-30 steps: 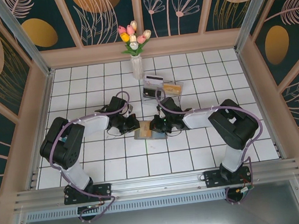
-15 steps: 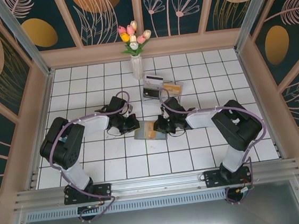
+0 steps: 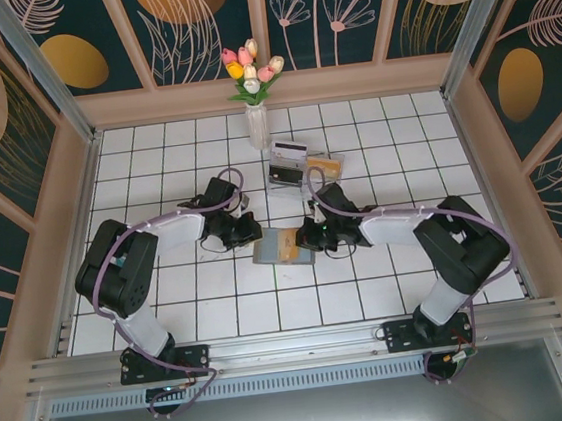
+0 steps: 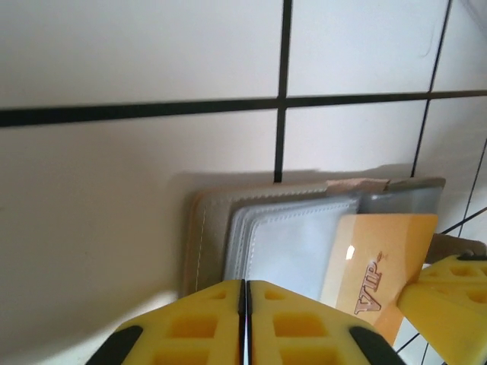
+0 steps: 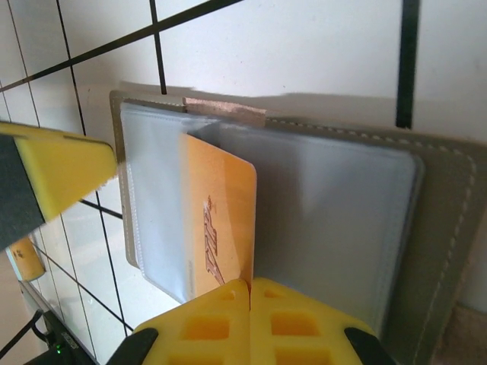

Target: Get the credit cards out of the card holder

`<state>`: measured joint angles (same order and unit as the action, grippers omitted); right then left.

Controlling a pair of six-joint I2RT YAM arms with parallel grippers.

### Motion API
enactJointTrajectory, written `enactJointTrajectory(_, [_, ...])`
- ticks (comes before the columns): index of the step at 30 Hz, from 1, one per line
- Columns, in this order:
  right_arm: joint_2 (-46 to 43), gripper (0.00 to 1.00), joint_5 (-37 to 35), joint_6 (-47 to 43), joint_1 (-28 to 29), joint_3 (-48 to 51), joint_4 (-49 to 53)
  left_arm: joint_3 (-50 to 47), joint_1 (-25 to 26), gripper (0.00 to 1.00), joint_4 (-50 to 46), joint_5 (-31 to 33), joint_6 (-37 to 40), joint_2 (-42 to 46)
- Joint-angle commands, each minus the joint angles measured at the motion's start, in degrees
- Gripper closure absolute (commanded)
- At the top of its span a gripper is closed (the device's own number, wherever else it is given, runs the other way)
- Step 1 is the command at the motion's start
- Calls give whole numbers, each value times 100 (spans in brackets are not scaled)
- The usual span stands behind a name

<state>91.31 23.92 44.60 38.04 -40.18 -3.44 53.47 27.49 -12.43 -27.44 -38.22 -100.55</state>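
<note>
The card holder (image 3: 273, 249) lies open on the tiles between my two grippers, its tan cover (image 4: 207, 232) and clear sleeves facing up. An orange credit card (image 5: 221, 220) printed "VIP" sticks partway out of a sleeve. My right gripper (image 5: 249, 284) is shut on that card's lower corner, at the holder's right side (image 3: 307, 238). At the holder's left edge my left gripper (image 3: 255, 236) is shut, its yellow fingertips (image 4: 245, 286) together over the sleeves with nothing seen between them. The same orange card (image 4: 380, 262) lies to their right.
A clear plastic tray (image 3: 324, 156) holding other cards sits behind the holder. A white vase (image 3: 257, 124) of tulips stands at the back centre. Walls enclose the tiled floor on three sides, with open tiles in front of the holder.
My right arm has drawn back to the right, still pinching the orange card. The left gripper has shifted slightly up and left at the holder's edge.
</note>
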Motion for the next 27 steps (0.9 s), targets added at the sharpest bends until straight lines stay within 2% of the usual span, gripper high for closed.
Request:
enactJointTrajectory(1, [-391, 100, 29, -215, -126, 261, 28, 190, -89, 82, -124, -192, 68, 156])
enactJointTrajectory(5, [-656, 100, 210, -206, -287, 475, -314, 342, -176, 70, 256, -642, -181, 203])
enactJointTrajectory(12, [-949, 100, 619, -225, -483, 599, -801, 121, -359, 46, 679, -965, -423, 533])
enactJointTrajectory(19, [-1169, 100, 1182, -92, -635, 718, -1650, -184, -617, 12, 1290, -1434, -628, 764])
enactJointTrajectory(24, [-1038, 100, 1606, 11, -640, 471, -2351, -98, -690, 1, 1704, -1842, -929, 996])
enactJointTrajectory(27, [-867, 100, 1895, 262, -888, 285, -2951, 79, -686, 1, 1844, -2067, -1115, 1073])
